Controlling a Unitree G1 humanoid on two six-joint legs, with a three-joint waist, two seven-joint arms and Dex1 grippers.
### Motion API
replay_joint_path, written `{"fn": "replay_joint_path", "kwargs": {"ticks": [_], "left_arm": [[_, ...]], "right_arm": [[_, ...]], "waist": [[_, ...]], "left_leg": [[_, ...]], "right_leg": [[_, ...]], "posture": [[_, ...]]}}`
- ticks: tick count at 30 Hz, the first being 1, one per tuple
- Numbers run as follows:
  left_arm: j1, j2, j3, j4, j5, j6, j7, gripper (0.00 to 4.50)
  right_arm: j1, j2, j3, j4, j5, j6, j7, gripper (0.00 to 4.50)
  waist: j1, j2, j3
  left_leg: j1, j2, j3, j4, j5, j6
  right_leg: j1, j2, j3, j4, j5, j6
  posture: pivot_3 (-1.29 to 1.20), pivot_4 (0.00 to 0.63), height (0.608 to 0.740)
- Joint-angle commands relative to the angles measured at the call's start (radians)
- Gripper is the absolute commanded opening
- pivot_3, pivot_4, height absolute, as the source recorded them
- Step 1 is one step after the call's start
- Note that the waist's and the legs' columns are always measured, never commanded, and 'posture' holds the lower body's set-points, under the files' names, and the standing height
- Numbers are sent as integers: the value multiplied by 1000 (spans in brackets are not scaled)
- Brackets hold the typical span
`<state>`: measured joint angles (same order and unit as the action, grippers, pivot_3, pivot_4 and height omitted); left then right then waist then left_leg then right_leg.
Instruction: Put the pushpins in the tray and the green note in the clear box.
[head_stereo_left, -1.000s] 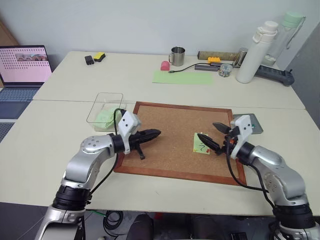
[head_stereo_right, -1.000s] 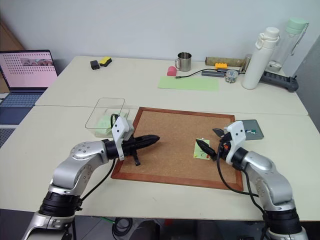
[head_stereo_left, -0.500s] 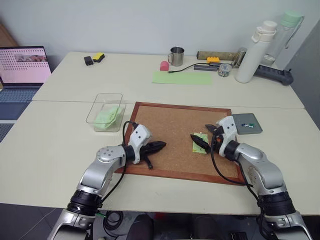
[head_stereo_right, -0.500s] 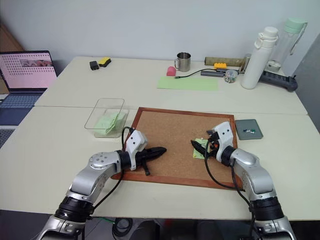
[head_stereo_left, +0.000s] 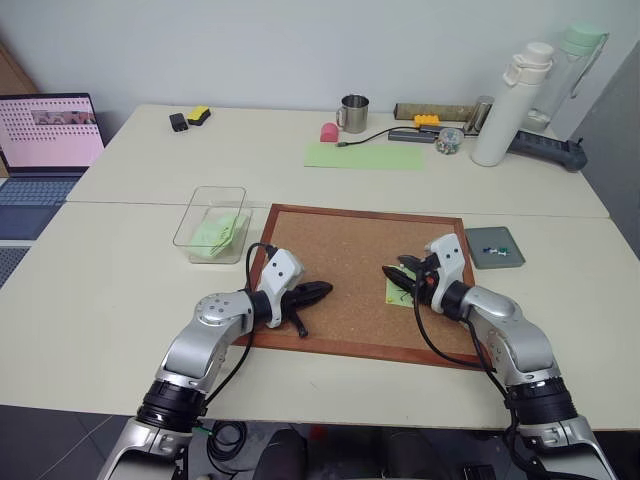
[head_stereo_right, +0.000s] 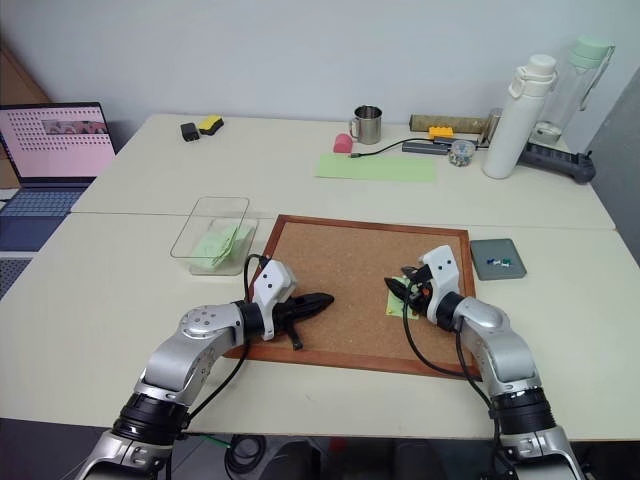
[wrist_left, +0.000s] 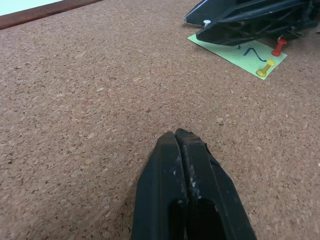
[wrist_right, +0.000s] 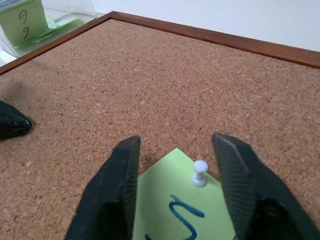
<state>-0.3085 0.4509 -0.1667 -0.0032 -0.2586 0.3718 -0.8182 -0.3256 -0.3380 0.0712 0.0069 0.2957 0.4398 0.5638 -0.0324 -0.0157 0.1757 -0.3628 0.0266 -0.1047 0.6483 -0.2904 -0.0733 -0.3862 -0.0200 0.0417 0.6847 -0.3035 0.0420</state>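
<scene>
Partway through, by the look of it. Small light-green square sticky note (wrist_right: 181, 205) with a blue squiggle lying flat on the brown cork board (head_stereo_left: 345, 265) with its reddish wooden frame, near the board's right side, pinned down by three tiny plastic-headed pushpins: a white one (wrist_right: 200, 172) at one corner, a yellow one (wrist_left: 265, 69) and a red one (wrist_left: 278, 47) along the near edge. Right gripper (wrist_right: 175, 150) low over the note, two black fingers apart and straddling the white pin, one to each side, not touching it as far as can be seen; judged to be closing in for a pull on that pin. Left gripper (wrist_left: 180, 142) resting just above the bare cork near the board's left edge, fingers pressed together, nothing between them, well apart from the note. Small flat dark-grey square tray (head_stereo_left: 495, 250) on the table just off the board's right edge, already holding a few pins, green and blue among them. Transparent shallow plastic box (head_stereo_left: 210, 222) left of the board, with other green notes inside. Left to do, on this showing: three pins out and into the tray, then the freed note across into the clear box.
</scene>
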Motion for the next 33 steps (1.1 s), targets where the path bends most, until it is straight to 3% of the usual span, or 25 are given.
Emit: {"fn": "replay_joint_path", "kwargs": {"ticks": [1, 9, 19, 33], "left_arm": [[6, -1, -12, -4, 25, 16, 16, 0], [3, 4, 2, -10, 18, 26, 16, 0], [-9, 14, 11, -2, 20, 25, 12, 0], [-4, 13, 12, -14, 20, 29, 8, 0]], "right_arm": [[-15, 5, -17, 1, -9, -38, 0, 1381], [-17, 9, -28, -10, -9, -49, 0, 4], [-5, 27, -52, -155, 97, -26, 67, 4], [14, -35, -73, -180, 24, -60, 20, 4]], "waist": [[0, 0, 0], [0, 0, 0], [-3, 0, 0], [-2, 0, 0]], "left_leg": [[0, 0, 0, 0, 0, 0], [0, 0, 0, 0, 0, 0], [0, 0, 0, 0, 0, 0], [0, 0, 0, -1, 0, 0]], "right_leg": [[0, 0, 0, 0, 0, 0], [0, 0, 0, 0, 0, 0], [0, 0, 0, 0, 0, 0], [-1, 0, 0, 0, 0, 0]], "posture": [[0, 150, 740], [0, 150, 740], [0, 150, 740], [0, 150, 740]]}}
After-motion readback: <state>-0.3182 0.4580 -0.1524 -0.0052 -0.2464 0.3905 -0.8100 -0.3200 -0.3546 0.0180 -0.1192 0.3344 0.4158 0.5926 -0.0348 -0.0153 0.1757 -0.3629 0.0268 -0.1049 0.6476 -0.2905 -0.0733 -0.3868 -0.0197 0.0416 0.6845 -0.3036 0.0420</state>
